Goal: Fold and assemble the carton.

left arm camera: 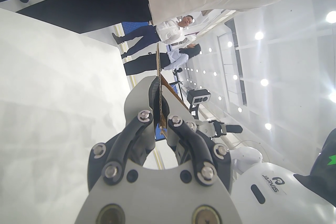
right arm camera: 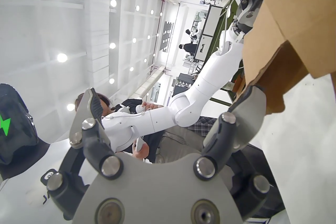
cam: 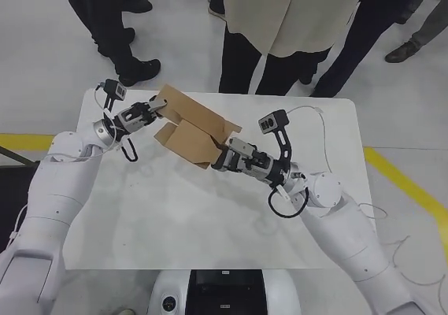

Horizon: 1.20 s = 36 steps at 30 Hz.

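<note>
Upper centre of the top view: carton point(cam: 194, 126) sits over the far part of the table point(cam: 168, 236), partly opened, with flaps sticking out. Its long axis runs from upper left to lower right of the frame. It hangs clear of the table.

Left gripper point(cam: 154, 109) is at the carton's upper-left end. Left wrist view confirms this: left gripper point(left arm camera: 157, 93) is clamped on a panel of the carton point(left arm camera: 173, 91) seen edge-on, cardboard sandwiched between the pads.

Right gripper point(cam: 222, 151) is at the opposite, lower-right end. In the right wrist view the right gripper point(right arm camera: 170, 96) is spread wide and holds nothing. One of its fingers point(right arm camera: 249, 107) is right against the carton point(right arm camera: 296, 12) at a flap edge, in the right half of that frame. The other finger is well apart from it.

Key relation: the carton's flap edge is just inside the right gripper's gap, to one side, so closing now would likely catch it. My read is that the right arm is the free one for the next fold. It should push that flap with the near finger, or pinch it, while the left holds the far end as an anchor.

Risk: a push along the long axis could lever the panel out of the left pinch.
</note>
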Available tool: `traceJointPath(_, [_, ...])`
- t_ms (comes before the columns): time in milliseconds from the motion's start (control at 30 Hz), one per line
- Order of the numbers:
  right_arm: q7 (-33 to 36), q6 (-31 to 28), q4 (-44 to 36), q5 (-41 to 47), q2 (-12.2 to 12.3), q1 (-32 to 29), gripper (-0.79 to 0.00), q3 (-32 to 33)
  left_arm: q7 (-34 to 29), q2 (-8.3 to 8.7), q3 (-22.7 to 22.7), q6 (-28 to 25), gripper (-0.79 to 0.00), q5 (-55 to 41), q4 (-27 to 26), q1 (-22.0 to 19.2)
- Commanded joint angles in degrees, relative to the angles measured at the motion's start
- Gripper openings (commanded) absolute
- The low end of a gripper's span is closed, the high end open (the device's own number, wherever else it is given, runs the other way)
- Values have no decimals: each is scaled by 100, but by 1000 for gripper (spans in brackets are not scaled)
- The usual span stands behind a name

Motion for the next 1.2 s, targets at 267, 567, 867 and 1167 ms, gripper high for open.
traceJointPath(267, [-266, 164, 102, -483, -62, 72, -12, -135, -121, -28, -86, 39, -785, -274, -72, 80])
traceJointPath(567, [-389, 276, 22, -774, -89, -23, -286, -202, -189, -33, -213, 67, -785, -416, -120, 167])
traceJointPath(867, [-653, 499, -70, -1225, -86, -154, -573, -170, -203, -35, -313, 49, -785, -403, -218, 280])
traceJointPath(1167, [-646, 629, -212, -1442, -71, -260, -711, -104, -221, -17, -478, 51, -785, -439, -493, 476])
